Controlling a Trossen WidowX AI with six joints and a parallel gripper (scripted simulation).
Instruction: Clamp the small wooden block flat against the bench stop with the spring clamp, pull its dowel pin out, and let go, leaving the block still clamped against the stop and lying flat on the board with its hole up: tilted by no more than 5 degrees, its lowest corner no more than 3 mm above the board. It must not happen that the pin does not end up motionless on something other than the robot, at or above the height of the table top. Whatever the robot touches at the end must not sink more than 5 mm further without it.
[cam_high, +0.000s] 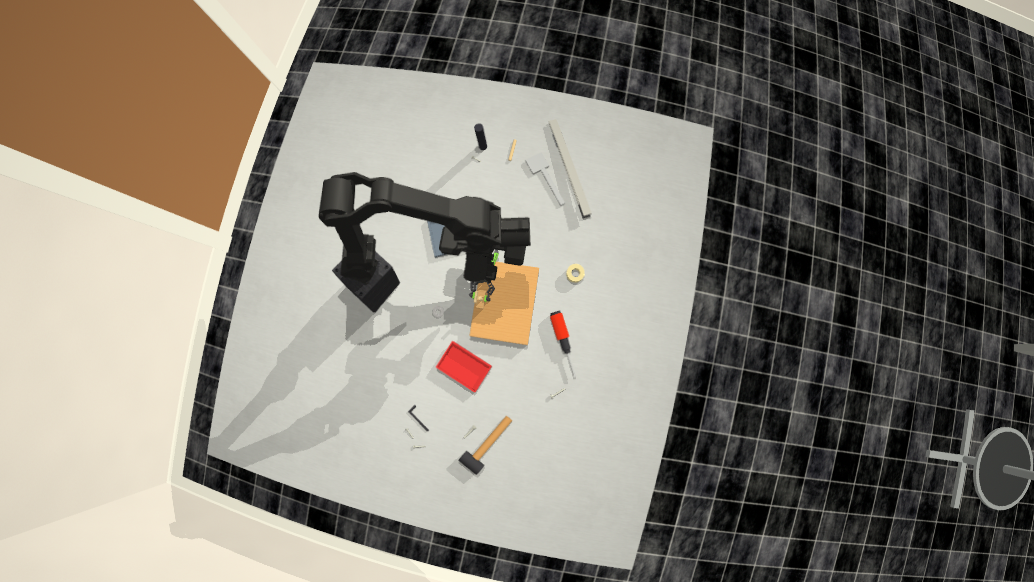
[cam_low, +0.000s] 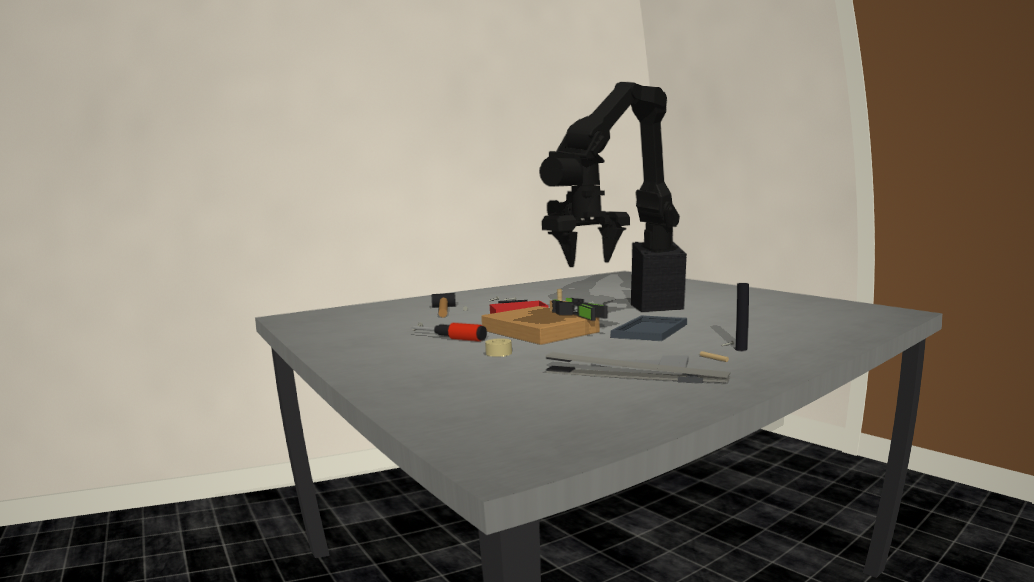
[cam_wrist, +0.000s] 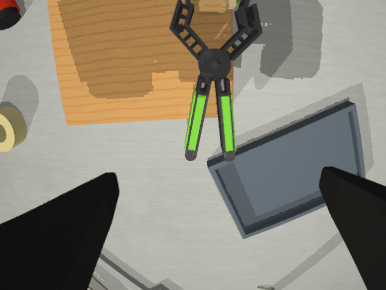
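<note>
The wooden board (cam_wrist: 127, 39) lies on the table. The spring clamp (cam_wrist: 212, 65), with black jaws and green handles, lies with its jaws on either side of the block; its handles point off the board towards me. I cannot make out the bench stop. My gripper (cam_low: 587, 249) is open and empty, and hangs well above the clamp (cam_low: 575, 307). Both fingertips frame the bottom of the wrist view.
A grey tray (cam_wrist: 293, 165) lies right beside the clamp handles. A tape roll (cam_high: 575, 268) and a red screwdriver (cam_high: 560, 328) lie past the board.
</note>
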